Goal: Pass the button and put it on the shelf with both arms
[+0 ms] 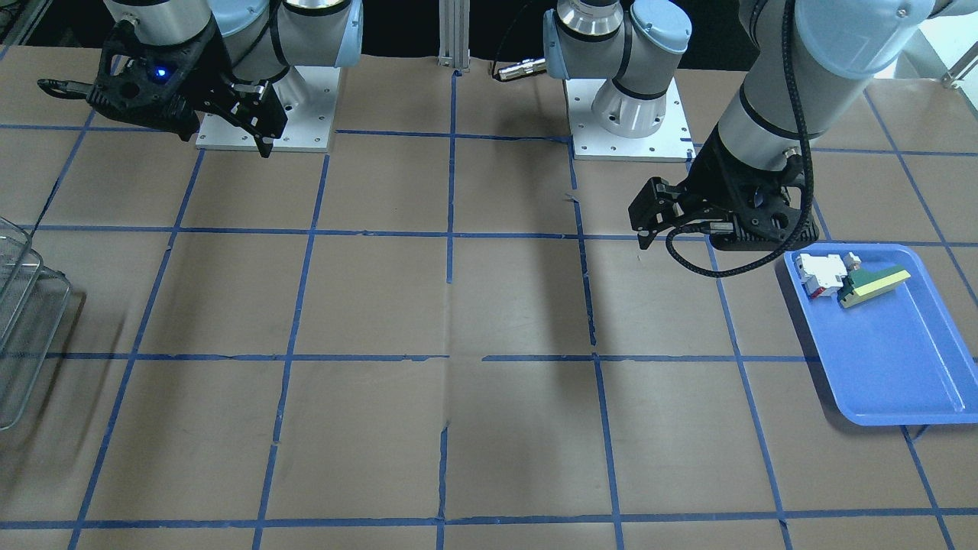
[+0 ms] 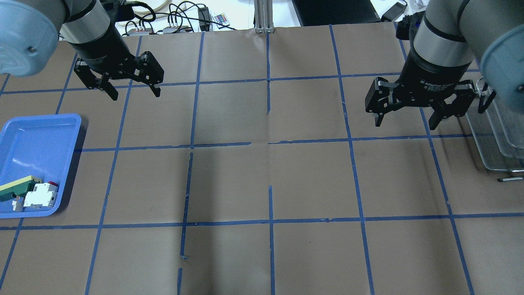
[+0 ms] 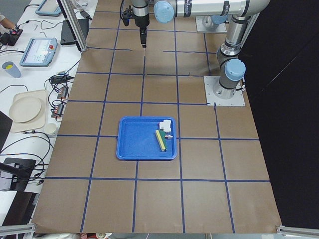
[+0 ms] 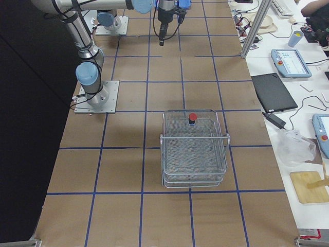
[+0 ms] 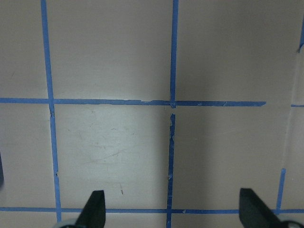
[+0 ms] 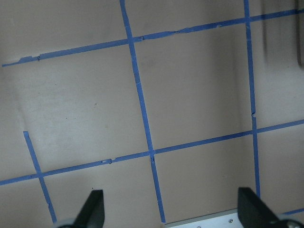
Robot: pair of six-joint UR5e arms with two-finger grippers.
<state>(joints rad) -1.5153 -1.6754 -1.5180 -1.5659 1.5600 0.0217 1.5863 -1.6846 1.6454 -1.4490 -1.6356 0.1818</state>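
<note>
Shelf: from my right-end camera, the silvery wire-mesh rack with rounded basket tiers (image 4: 195,154) sits nearest, on the brown paper-covered table (image 4: 128,170) with its blue tape grid.
Button: the small push button with the red mushroom cap and dark body (image 4: 193,119) is in the rack's top tier, at the far end. It looks upright to me, though it is small in this view.
Right arm: the black 2-finger right gripper (image 2: 406,124) hangs above the paper on the rack's side of the table. Its fingers are spread wide with nothing between them.
Left arm: further along, the black left gripper (image 2: 135,95) hovers over the paper, also spread wide and empty.
Tray: farthest off, the flat blue plastic tray (image 2: 37,139) holds 3 parts in 1 corner. The white-and-red block (image 2: 41,196) is touching the green-and-yellow wedge piece (image 2: 16,189).
</note>
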